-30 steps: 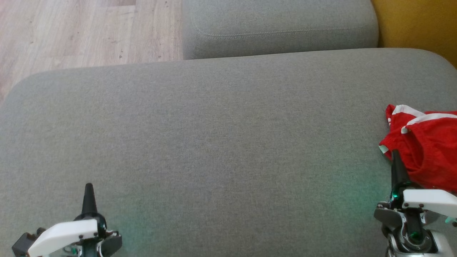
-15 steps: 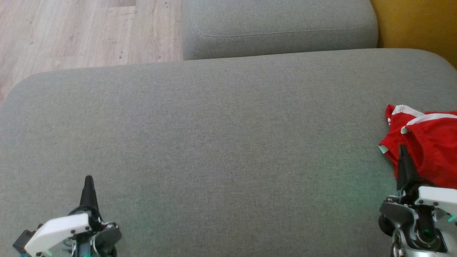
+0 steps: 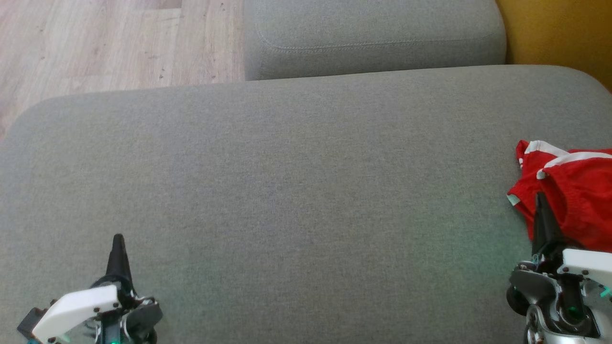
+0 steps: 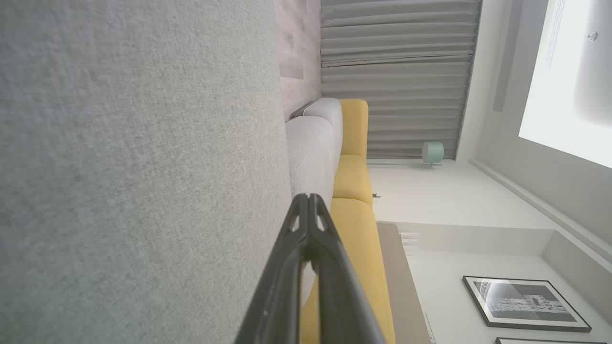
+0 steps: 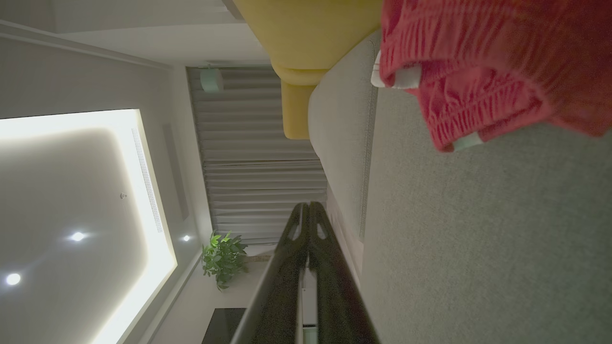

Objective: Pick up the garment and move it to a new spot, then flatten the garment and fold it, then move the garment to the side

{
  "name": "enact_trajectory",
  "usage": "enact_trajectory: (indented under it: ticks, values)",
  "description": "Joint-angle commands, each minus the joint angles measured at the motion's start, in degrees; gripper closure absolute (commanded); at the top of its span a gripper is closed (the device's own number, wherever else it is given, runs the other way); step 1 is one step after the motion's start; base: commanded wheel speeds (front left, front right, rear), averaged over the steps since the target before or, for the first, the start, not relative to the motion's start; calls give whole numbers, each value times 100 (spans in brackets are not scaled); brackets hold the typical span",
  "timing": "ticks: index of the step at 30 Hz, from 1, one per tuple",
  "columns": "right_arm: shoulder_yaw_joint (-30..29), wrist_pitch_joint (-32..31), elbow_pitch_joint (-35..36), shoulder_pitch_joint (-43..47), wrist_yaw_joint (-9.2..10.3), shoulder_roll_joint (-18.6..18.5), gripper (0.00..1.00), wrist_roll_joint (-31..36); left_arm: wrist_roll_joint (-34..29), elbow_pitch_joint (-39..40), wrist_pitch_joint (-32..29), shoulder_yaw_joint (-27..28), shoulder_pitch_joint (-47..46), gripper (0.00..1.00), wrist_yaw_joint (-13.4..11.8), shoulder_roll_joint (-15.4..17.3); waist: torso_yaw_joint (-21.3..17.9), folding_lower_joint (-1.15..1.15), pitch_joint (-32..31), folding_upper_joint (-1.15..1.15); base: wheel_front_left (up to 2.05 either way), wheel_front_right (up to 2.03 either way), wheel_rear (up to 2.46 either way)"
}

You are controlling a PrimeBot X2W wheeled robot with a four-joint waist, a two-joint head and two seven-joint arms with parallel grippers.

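Here, one red garment [image 3: 576, 203] lies rightmost on the grey cushion [image 3: 287, 181]. The left gripper [image 3: 117, 240] and right gripper [image 3: 540, 198]: pinched closed, empty.

Soft, even light falls on the grey cushion [image 3: 306, 191] in the head view, with hardly a shadow. A faint green glow tints the fabric beside the left gripper [image 3: 117, 241] and the right gripper [image 3: 540, 198]. The right wrist view is dim: the ceiling panel [image 5: 71, 191] glares white and the near garment [image 5: 502, 71] is blurred. The left wrist view is brighter, its panel blown out.
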State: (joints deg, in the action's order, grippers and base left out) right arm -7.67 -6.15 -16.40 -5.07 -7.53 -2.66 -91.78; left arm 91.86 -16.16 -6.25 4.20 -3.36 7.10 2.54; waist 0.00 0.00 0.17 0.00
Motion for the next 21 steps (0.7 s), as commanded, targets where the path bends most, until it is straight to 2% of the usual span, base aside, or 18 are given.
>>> enact_trajectory:
  ticks: [1, 21]
  values:
    - [115, -34, 237, -111, 4, -21, 100, -39, 32, 209, -23, 230, -284, 100, 38, 33, 0, 0, 0, 0, 0, 0, 0]
    - [116, -34, 237, -111, 4, -21, 100, -39, 32, 210, -23, 230, -283, 100, 38, 33, 0, 0, 0, 0, 0, 0, 0]
